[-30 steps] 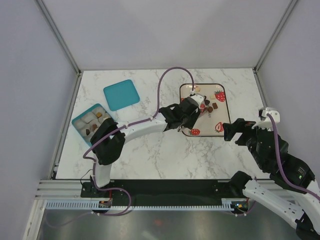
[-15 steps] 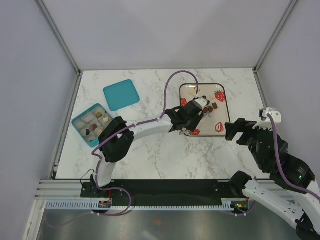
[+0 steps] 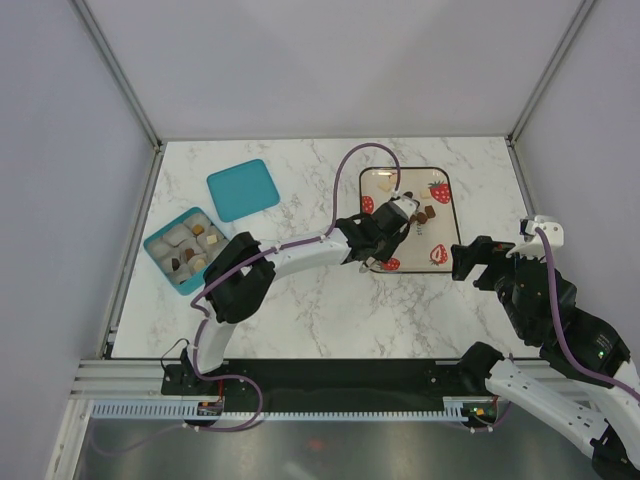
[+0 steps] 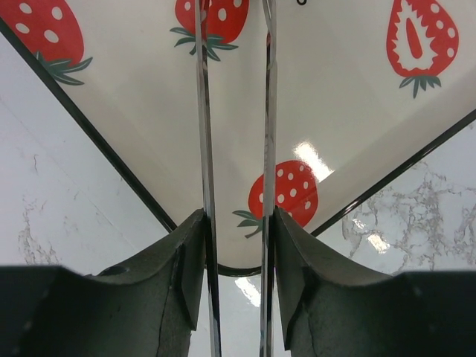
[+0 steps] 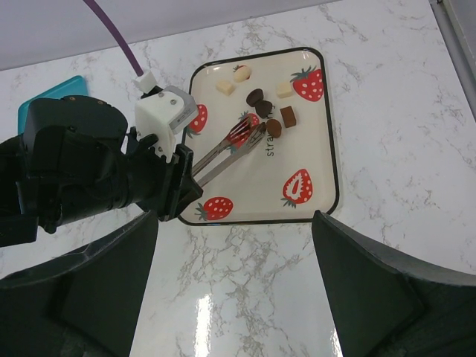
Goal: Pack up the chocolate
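The chocolate (image 5: 255, 96) lies as several dark, brown and white pieces on the strawberry-print tray (image 5: 320, 141), which also shows from above (image 3: 446, 222). My left gripper (image 4: 238, 245) is shut on long silver tongs (image 4: 202, 111), one finger pressing each arm. It hovers at the tray's near left corner (image 5: 178, 186). The tongs (image 5: 227, 149) reach over the tray, with their tips next to a round brown piece (image 5: 274, 128). I see nothing between the tips. My right gripper (image 5: 234, 238) is open and empty above the marble, near the tray's right edge.
A teal box (image 3: 152, 245) with chocolates in its compartments sits at the table's left. Its flat teal lid (image 3: 243, 189) lies behind it. The left arm (image 3: 290, 255) stretches across the table between box and tray.
My left arm has moved down a little, carrying the tongs closer to the tray. The right arm has not moved.
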`<state>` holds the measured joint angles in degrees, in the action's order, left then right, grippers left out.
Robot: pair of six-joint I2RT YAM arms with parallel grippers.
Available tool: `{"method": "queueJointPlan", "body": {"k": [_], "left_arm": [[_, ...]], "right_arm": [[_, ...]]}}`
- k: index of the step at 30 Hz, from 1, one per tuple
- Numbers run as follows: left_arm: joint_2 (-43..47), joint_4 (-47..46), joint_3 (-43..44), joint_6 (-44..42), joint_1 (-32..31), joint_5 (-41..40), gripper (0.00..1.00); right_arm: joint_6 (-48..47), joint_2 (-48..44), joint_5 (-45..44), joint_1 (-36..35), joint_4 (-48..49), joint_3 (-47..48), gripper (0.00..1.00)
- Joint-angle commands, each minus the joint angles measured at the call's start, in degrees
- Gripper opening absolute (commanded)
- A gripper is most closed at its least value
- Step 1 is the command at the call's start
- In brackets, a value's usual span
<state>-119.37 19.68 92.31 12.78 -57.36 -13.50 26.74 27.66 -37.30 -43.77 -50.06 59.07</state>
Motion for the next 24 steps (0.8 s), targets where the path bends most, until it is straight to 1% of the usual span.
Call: {"method": "queueJointPlan", "body": {"k": [1, 9, 19, 24], "left_arm": [[3.0, 0.35, 0.68, 0.32, -0.38, -2.94, 0.44], [9.33, 1.67, -5.12, 2.95, -0.29, -6.36, 0.38], [18.82, 4.75, -9.87, 6.29, 0.23, -8.03, 0.38], [26.54, 7.73, -12.85, 8.66, 2.51, -10.14, 0.37]], "right_arm": [[0.59, -0.15, -0.23, -0.35, 0.49, 0.96, 0.93], [1.82, -0.24, 0.73, -0.35, 0.49, 0.96, 0.93], [2.96, -0.5, 1.61, -0.27, 0.49, 0.7, 0.93], [3.14, -0.59, 2.14, -0.27, 1.02, -0.18, 0.93]]}}
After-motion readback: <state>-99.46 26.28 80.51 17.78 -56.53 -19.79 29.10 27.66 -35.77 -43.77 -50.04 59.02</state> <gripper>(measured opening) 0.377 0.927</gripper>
